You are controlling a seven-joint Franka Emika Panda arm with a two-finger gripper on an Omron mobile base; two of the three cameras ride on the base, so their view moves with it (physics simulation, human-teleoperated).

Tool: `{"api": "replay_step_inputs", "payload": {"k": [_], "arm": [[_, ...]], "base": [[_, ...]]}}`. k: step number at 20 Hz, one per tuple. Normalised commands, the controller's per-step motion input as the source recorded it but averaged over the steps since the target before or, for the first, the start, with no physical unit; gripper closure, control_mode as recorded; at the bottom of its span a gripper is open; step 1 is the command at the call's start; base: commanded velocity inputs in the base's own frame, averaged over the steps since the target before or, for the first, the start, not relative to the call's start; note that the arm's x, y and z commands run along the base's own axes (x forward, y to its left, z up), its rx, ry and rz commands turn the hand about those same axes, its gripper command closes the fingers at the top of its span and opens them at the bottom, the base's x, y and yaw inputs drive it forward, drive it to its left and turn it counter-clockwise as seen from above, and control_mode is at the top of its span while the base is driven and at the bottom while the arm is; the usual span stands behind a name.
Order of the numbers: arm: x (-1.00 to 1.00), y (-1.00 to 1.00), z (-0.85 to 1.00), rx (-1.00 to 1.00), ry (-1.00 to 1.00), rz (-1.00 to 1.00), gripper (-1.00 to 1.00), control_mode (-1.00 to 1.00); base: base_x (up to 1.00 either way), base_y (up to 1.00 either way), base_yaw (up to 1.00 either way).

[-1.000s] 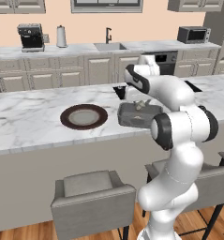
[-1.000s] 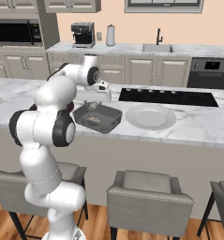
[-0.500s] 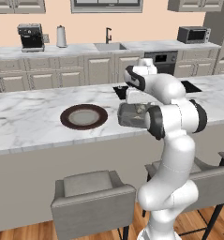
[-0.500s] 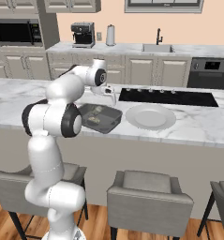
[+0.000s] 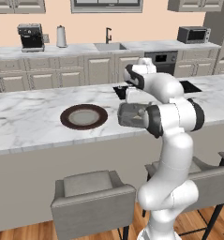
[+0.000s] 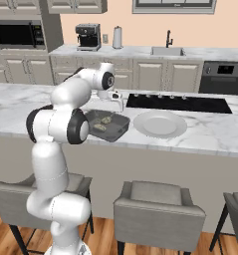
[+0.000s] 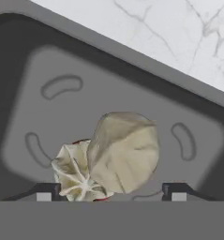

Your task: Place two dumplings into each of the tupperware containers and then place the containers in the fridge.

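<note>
- I see the marble surface [image 6: 210, 132] carrying a grey tupperware container [image 6: 121, 126], just left of the white plate [image 6: 160, 124].
- Two dumplings [image 7: 124, 151] lie inside that container, touching.
- My gripper [image 7: 111, 191] hovers over them, spread wide, holding nothing.

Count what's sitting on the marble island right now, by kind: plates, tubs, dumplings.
Plates: 2, a dark brown plate and a white plate
Grey tubs: 1 tupperware container
Dumplings: 2, both inside the tub
Total: 5
</note>
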Motion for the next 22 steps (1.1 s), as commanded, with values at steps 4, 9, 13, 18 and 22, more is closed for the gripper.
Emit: {"api": "replay_step_inputs", "payload": {"k": [4,9,13,18,22], "arm": [[-0.51,-0.31,0.36,0.0,-0.02,-0.01,-1.0,-1.0],[-0.38,-0.69,0.15,0.0,0.0,-0.07,-1.0,-1.0],[-0.14,-0.51,-0.27,0.01,-0.27,-0.08,-1.0,-1.0],[-0.01,-0.17,-0.26,0.0,-0.03,-0.09,-1.0,-1.0],[0.08,-0.06,-0.34,0.0,-0.02,-0.02,-1.0,-1.0]], "base": [[0.0,0.0,0.0],[0.0,0.0,0.0],[0.0,0.0,0.0],[0.0,0.0,0.0],[0.0,0.0,0.0]]}}
